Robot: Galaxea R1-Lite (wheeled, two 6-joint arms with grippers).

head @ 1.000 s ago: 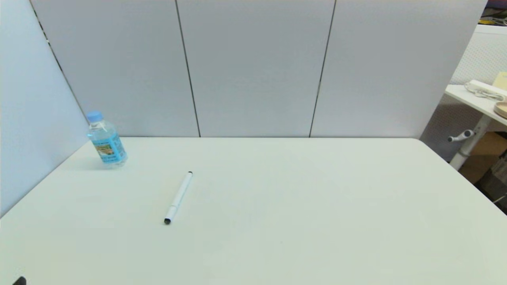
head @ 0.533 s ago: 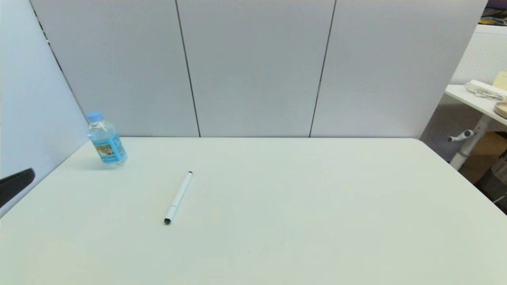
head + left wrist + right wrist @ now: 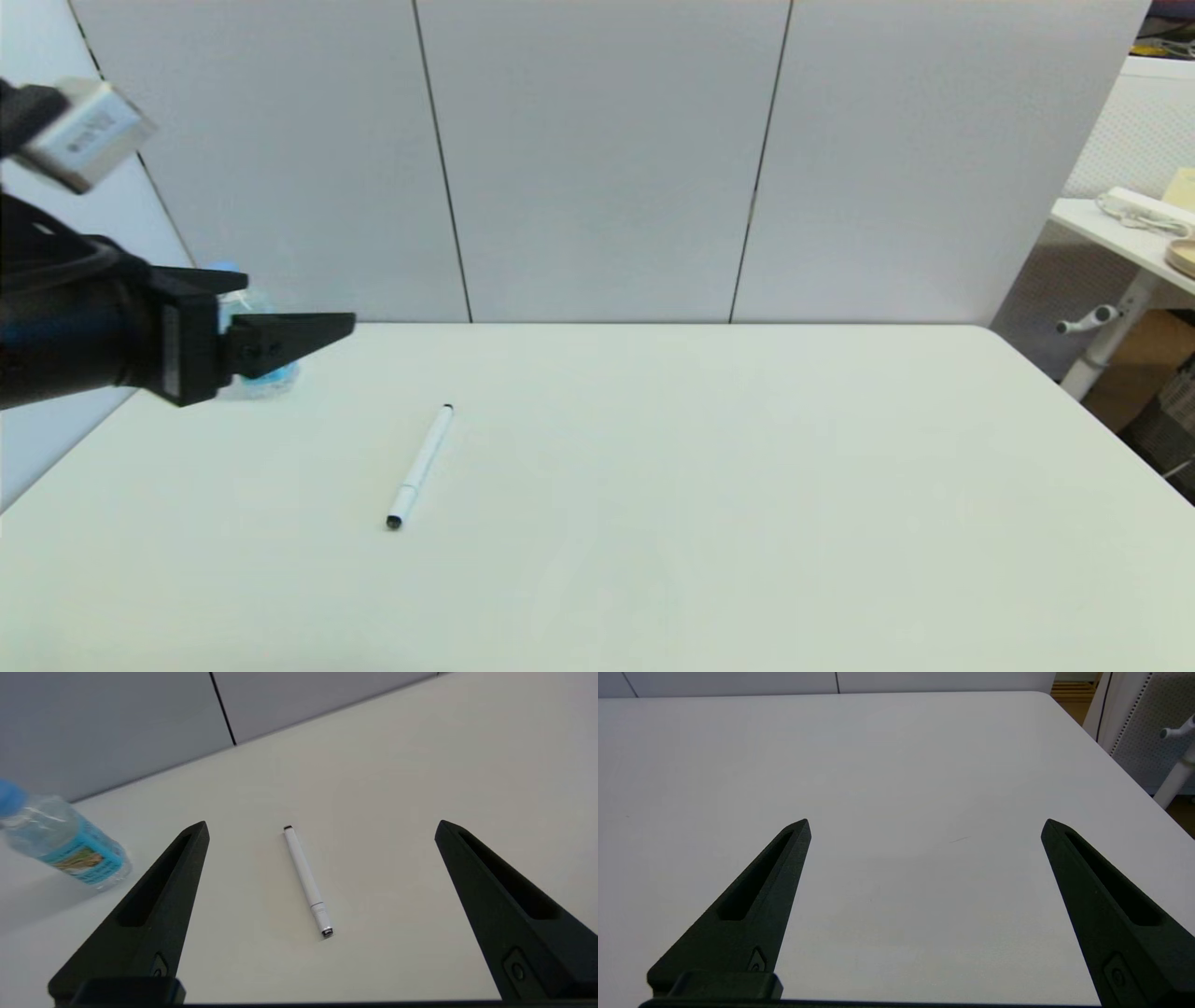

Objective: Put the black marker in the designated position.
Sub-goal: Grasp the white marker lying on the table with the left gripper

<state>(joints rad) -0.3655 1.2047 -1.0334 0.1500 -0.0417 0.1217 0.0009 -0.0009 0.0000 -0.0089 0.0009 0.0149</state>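
While the left pincer hangs released at the middle left of the frame, the black marker lies lower right of it on the surface, its long axis slanting toward the upper right.

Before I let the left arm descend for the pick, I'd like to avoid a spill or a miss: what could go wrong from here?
The water bottle stands close beside the open left gripper; its wide-spread fingers could clip it on the way down.

The black marker is slim and lies flat on the table, so closing fingers may roll it or scrape the tabletop.

The right gripper hangs open over bare table, no apparent hazard.
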